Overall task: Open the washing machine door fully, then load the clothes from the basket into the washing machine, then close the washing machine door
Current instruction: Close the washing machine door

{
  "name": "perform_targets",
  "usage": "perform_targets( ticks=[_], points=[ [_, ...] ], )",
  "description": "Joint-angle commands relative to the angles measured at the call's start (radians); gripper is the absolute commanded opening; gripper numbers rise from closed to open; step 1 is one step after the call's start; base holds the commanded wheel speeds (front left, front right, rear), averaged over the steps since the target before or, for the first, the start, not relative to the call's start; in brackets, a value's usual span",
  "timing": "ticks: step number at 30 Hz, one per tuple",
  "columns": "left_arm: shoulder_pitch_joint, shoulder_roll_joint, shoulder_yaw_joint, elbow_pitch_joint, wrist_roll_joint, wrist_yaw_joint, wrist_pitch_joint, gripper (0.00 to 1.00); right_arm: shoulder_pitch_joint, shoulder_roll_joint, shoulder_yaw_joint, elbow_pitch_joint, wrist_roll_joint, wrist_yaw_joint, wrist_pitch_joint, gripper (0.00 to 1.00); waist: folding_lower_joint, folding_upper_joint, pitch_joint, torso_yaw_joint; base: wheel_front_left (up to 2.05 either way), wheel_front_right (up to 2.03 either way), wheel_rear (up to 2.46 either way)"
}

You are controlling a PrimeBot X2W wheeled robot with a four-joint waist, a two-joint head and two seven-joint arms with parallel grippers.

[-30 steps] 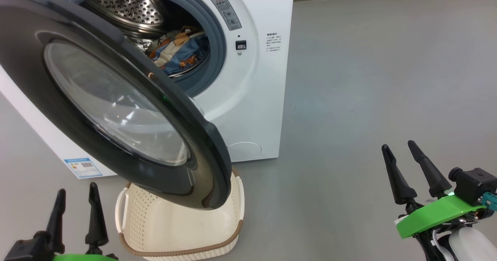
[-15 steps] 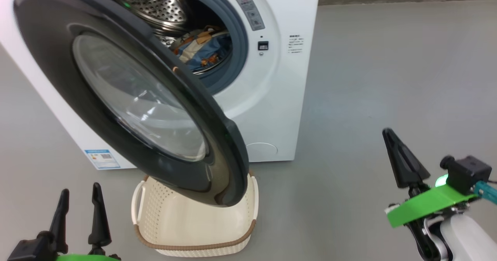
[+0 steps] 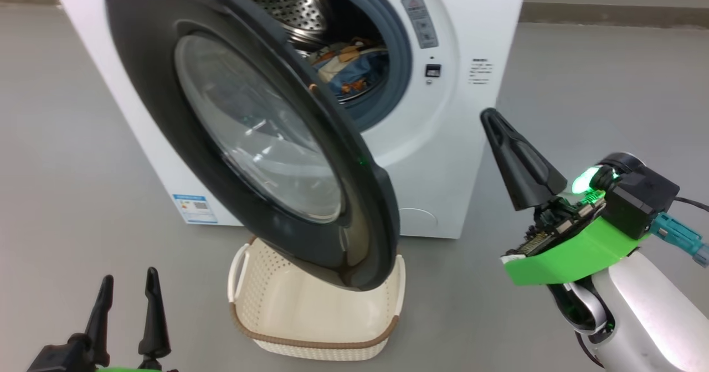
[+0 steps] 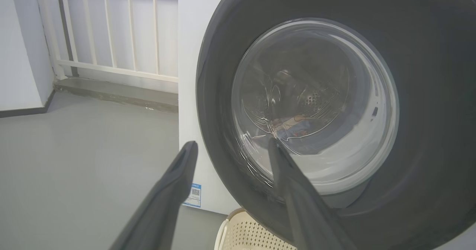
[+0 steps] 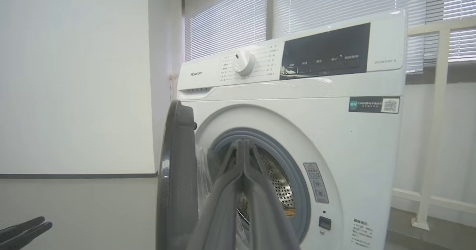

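Steel drum and blue-grey ring stand exposed in the head view: the door is swung well out from the washer, and the clothes lie in a heap at the bottom of the drum. The basket sits on the floor at the washer's foot, partly under the door's lower edge, and what shows of its inside looks empty. By that reckoning the opening and loading look finished, and only the closing is left. The left gripper hangs low at the bottom left corner with its jaws spread and nothing between them, well apart from the door. The right gripper is raised to the right of the washer's front, fingers pressed together on nothing, touching neither door nor washer. From the left wrist, the parted fingers point at the door's outer face, and the clothes show dimly through the glass bowl. From the right wrist, the closed fingers aim at the drum mouth, with the door seen edge-on to their left, standing about square to the front. It probably needs a push on its outer face to swing shut.
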Motion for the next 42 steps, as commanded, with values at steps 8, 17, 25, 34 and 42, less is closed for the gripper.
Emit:
perform_targets(
  ticks=[8, 17, 25, 34, 42],
  points=[
    [-0.013, 0.016, 0.014, -0.008, 0.001, -0.004, -0.007, 1.0, -0.059, 0.01, 0.116, -0.102, -0.017, 0.004, -0.008, 0.0, 0.0, 0.0, -0.02, 0.096, 0.0, 0.0, 0.0],
    [-0.016, 0.016, -0.004, 0.003, -0.007, -0.005, -0.007, 1.0, -0.086, 0.021, 0.311, -0.024, 0.028, 0.004, -0.008, 0.0, 0.0, 0.0, -0.023, 0.146, 0.0, 0.0, 0.0],
    [-0.016, 0.019, -0.012, -0.005, -0.021, -0.005, -0.007, 1.0, -0.089, -0.007, 0.425, 0.096, 0.077, 0.004, -0.008, 0.0, 0.0, 0.0, -0.005, 0.179, 0.0, 0.0, 0.0],
    [-0.022, 0.01, -0.006, -0.01, -0.029, -0.005, -0.007, 1.0, -0.105, -0.024, 0.47, 0.225, 0.133, 0.004, -0.008, 0.0, 0.0, 0.0, 0.021, 0.193, 0.0, 0.0, 0.0],
    [-0.043, 0.005, -0.02, -0.013, -0.032, -0.005, -0.007, 1.0, -0.157, -0.013, 0.529, 0.34, 0.201, 0.004, -0.008, 0.0, 0.0, 0.0, 0.041, 0.207, 0.0, 0.0, 0.0]
  ],
)
